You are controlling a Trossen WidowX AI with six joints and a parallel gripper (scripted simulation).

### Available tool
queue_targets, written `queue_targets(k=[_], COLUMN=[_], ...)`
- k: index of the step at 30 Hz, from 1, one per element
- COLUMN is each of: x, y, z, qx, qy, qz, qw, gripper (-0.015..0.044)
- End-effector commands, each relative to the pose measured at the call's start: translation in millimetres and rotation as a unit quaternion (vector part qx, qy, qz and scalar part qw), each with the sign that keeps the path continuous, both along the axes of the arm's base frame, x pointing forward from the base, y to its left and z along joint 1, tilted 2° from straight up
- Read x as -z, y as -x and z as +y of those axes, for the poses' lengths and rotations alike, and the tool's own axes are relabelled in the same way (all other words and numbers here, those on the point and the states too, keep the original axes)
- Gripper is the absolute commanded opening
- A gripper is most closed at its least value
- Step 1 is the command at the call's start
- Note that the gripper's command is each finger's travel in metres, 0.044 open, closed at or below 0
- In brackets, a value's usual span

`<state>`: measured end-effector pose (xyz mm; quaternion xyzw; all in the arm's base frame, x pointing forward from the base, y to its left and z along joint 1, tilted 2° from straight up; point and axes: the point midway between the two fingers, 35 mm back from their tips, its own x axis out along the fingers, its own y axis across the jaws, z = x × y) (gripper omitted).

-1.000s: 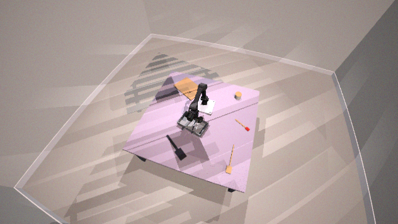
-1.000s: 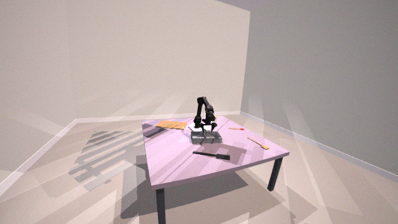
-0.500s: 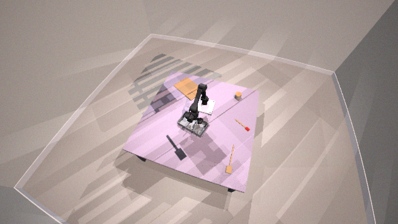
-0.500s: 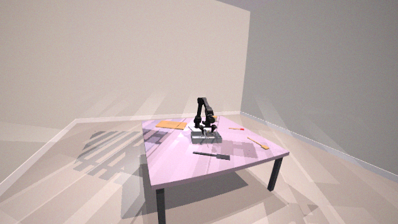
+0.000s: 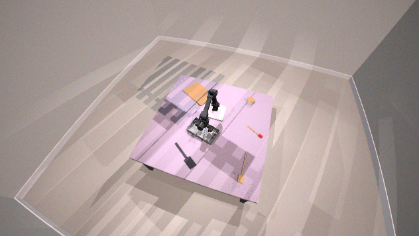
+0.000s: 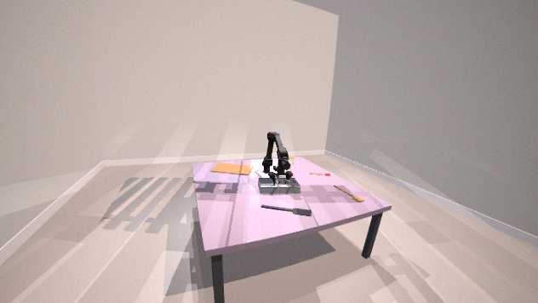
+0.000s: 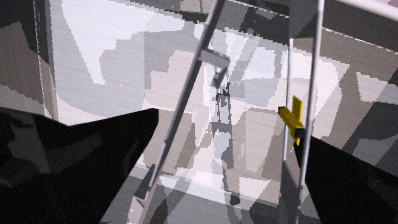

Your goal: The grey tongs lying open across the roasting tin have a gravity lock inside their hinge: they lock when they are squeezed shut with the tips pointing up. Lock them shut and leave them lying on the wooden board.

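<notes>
Over the lilac table (image 5: 159, 146) (image 6: 221, 230), your wide-open, empty gripper (image 5: 206, 128) (image 6: 281, 178) (image 7: 225, 126) could, closing off-centre, shove the tongs (image 7: 176, 117) sideways.

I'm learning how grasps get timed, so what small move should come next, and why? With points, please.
Probably close the hand (image 5: 206, 127) (image 6: 280, 175) (image 7: 225, 126) gently on the tongs (image 7: 181, 112): it stands open, low over the roasting tin (image 5: 211, 142) (image 6: 278, 191), with both tong arms showing between its dark fingers, though the right finger looks very near one arm.

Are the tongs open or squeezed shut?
Open: in the wrist picture, the grey tongs' two long arms stand well apart, with a wide gap between them.
</notes>
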<state>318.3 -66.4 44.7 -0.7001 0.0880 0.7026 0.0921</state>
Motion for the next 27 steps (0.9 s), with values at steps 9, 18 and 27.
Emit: queue_targets(k=[9, 18, 27], x=[0.0, 0.0, 0.0], y=[0.0, 0.0, 0.0], z=[0.0, 0.0, 0.0], qx=[0.0, 0.0, 0.0], qy=[0.0, 0.0, 0.0], qz=[0.0, 0.0, 0.0], qw=[1.0, 1.0, 1.0], gripper=[0.0321, 0.0261, 0.0201])
